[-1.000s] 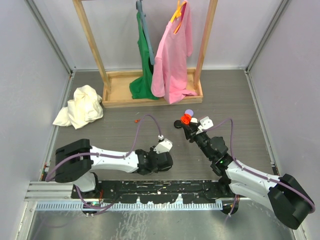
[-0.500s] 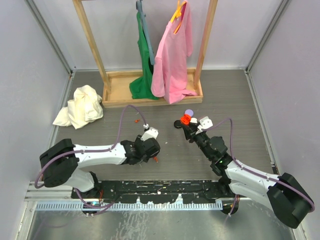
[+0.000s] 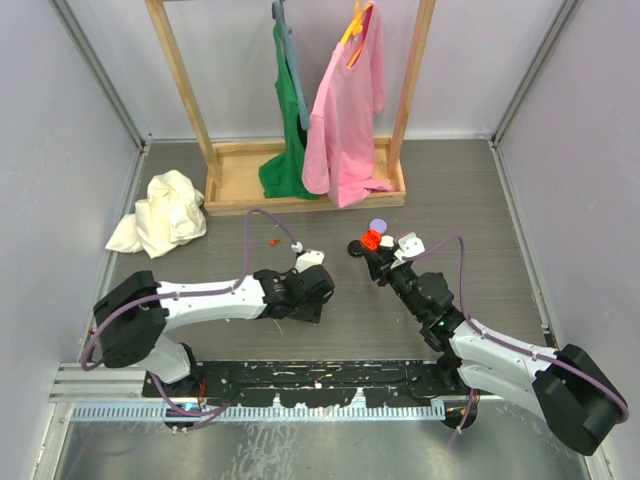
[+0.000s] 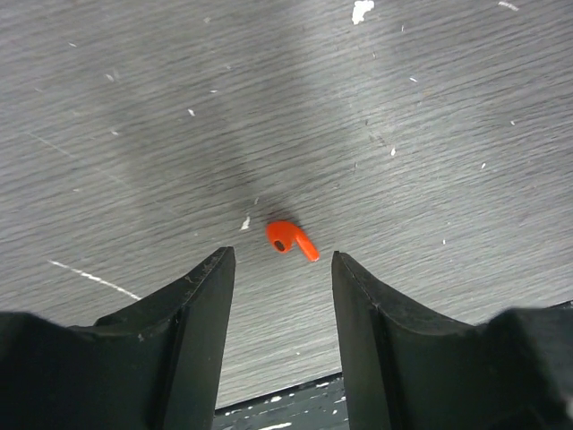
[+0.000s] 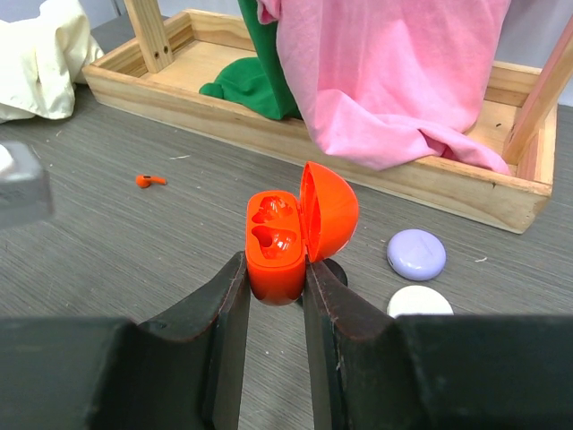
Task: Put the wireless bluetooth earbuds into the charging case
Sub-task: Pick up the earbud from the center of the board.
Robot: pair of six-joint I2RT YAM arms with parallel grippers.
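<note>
My right gripper (image 5: 273, 269) is shut on the orange charging case (image 5: 277, 251), held upright above the table with its lid open. Both of its slots are empty. In the top view the case (image 3: 372, 239) is right of centre. One orange earbud (image 4: 291, 240) lies loose on the table just ahead of my left gripper (image 4: 282, 258), whose jaws stand open on either side of it without touching it. A second orange earbud (image 5: 150, 180) lies further left on the table (image 3: 273, 242). The left gripper (image 3: 312, 290) is near the table's middle.
A purple case (image 5: 416, 253) and a white case (image 5: 419, 303) lie right of the held case, with a black disc (image 5: 329, 268) beneath it. The wooden rack base (image 3: 305, 190) with pink and green garments stands behind. A cream cloth (image 3: 160, 215) lies at far left.
The left jaws have spread wider, and the left wrist has risen slightly, staying near the table's middle. The right arm and the case have stayed still.
</note>
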